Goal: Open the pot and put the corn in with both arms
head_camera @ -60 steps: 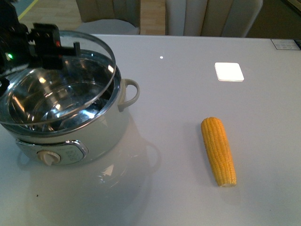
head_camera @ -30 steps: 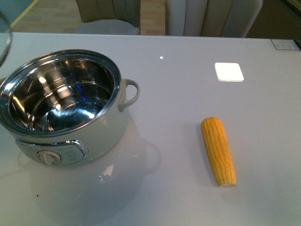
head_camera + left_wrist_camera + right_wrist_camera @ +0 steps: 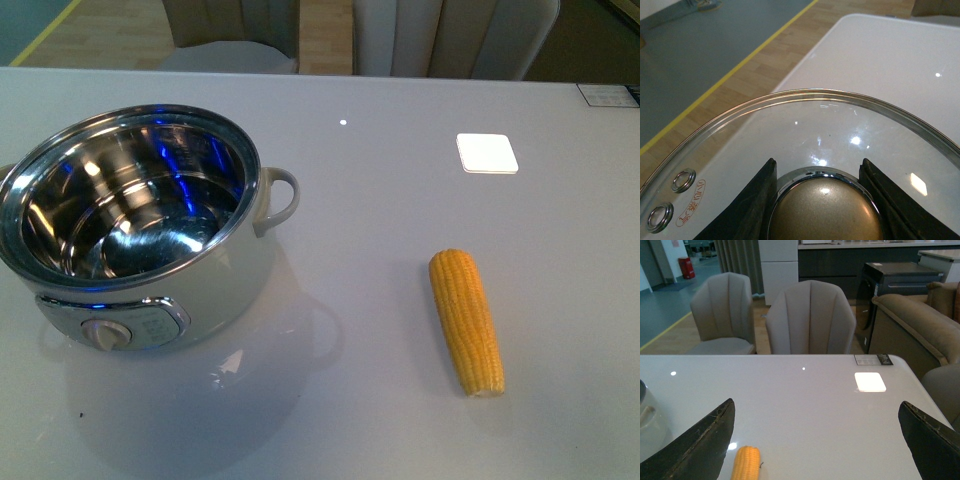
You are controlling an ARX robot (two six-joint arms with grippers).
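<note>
the pot [image 3: 150, 290] loses its left side to the front view's edge. in the left wrist view the glass lid [image 3: 840, 125], its knob [image 3: 825, 215] and the left gripper's fingers [image 3: 752, 205] clamping that knob are cut by the picture's edge, and the lid's red print is unreadable. the right wrist view shows only the corn's [image 3: 746, 462] far end.

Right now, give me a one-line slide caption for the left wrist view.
Left fingers grip the gold knob of the glass lid, white table beyond.

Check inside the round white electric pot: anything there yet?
Nothing visible: the round white electric pot shows only its bare shiny steel bowl. Its near inner wall is hidden behind the rim. The yellow corn cob lies on the table outside.
</note>
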